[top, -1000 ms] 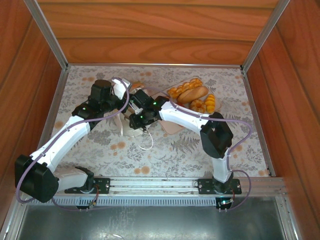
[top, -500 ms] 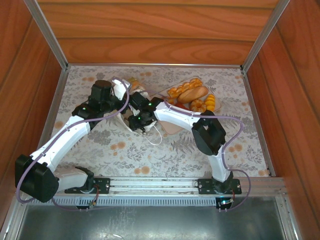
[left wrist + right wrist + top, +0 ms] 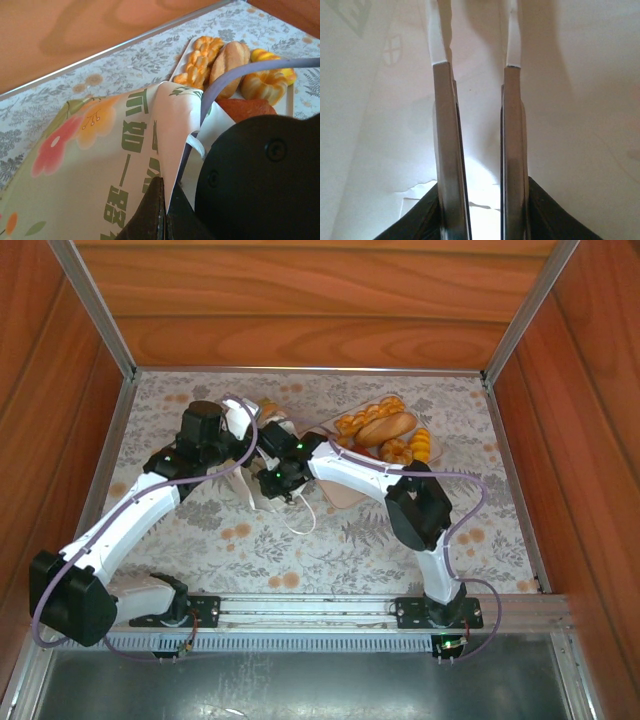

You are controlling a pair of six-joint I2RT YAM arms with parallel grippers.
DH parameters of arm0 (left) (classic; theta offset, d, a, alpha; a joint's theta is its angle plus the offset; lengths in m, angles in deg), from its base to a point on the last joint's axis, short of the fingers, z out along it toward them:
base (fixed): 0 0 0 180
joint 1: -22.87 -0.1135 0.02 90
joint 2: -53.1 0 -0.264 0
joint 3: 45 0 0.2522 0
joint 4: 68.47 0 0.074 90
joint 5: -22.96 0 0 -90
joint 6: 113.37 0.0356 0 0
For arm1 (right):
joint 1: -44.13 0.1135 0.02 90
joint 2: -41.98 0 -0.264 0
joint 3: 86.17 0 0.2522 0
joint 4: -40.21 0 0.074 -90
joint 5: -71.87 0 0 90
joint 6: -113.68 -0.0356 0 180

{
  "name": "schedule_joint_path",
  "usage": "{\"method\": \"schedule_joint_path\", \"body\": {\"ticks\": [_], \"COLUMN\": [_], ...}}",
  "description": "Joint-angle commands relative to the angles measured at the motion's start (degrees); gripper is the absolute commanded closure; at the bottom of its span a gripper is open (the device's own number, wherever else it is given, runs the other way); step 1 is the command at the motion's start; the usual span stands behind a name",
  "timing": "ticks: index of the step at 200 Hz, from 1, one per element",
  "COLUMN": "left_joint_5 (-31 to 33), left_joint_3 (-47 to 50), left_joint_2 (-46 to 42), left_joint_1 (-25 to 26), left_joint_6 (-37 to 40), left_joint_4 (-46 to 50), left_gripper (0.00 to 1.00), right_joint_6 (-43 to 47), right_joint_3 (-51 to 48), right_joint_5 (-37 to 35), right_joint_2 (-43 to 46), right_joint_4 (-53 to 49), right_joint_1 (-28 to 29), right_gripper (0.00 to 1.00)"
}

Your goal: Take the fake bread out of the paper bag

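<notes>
Top view: we see left gripper (image 3: pixel 245 437) and right gripper (image 3: pixel 268 486) meeting at white paper bag (image 3: pixel 243 492), mid-table. Bag's cord handle (image 3: pixel 303 523) loops toward arm bases. Fake bread (image 3: pixel 385 427) sits on beige tray (image 3: pixel 343 496), just right of bag.

Left wrist view: left gripper pinched shut on bag's folded edge. We read green lettering and flower print on paper. Braided loaf (image 3: pixel 201 61), long bun (image 3: pixel 228 60) and ring roll (image 3: pixel 265 82) lie on tray beyond.

Right wrist view: right gripper's fingers (image 3: pixel 447 140) narrowly apart, nothing between them, white paper all round.
</notes>
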Motion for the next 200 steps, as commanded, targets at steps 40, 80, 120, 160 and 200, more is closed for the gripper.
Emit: {"method": "schedule_joint_path", "body": {"ticks": [40, 80, 120, 160, 200], "left_joint_5": [-1.93, -0.74, 2.51, 6.79, 12.16], "left_joint_3": [2.11, 2.26, 2.31, 2.67, 2.57], "left_joint_2": [-2.06, -1.95, -1.46, -1.07, -1.08], "left_joint_1": [0.96, 0.94, 1.22, 1.57, 1.58], "left_joint_6": [1.42, 1.59, 1.96, 2.11, 1.16], "left_joint_4": [-0.56, -0.57, -0.87, -2.47, -5.24], "left_gripper": [1.0, 1.0, 1.0, 1.0, 1.0], "right_joint_6": [-1.93, -3.11, -4.86, -6.31, -7.24], "right_joint_3": [-0.58, -0.63, -0.6, -0.93, -2.25], "right_joint_5": [0.04, 0.29, 0.43, 0.8, 4.16], "right_joint_2": [7.22, 8.72, 11.12, 14.1, 15.77], "right_joint_4": [-0.15, -0.85, -3.04, -6.29, -8.98], "right_joint_1": [0.34, 0.41, 0.35, 0.16, -0.46], "right_gripper": [0.87, 0.89, 0.91, 0.91, 0.91]}}
